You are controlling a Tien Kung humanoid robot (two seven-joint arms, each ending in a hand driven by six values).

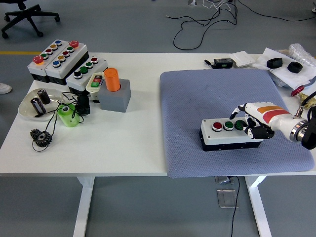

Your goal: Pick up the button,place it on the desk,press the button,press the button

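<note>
A white and black button box lies on the blue-grey mat at the right. It has a red button and two green buttons. My right hand comes in from the right edge and sits over the box's right end. Its fingers are curled, with the black fingertips reaching over the two green buttons. The hand covers part of the right green button. It holds nothing. My left hand is out of view.
Several button boxes stand at the far left, with an orange cylinder on a grey block, a bowl, a green piece and a gear. Black parts and papers lie at the far right corner.
</note>
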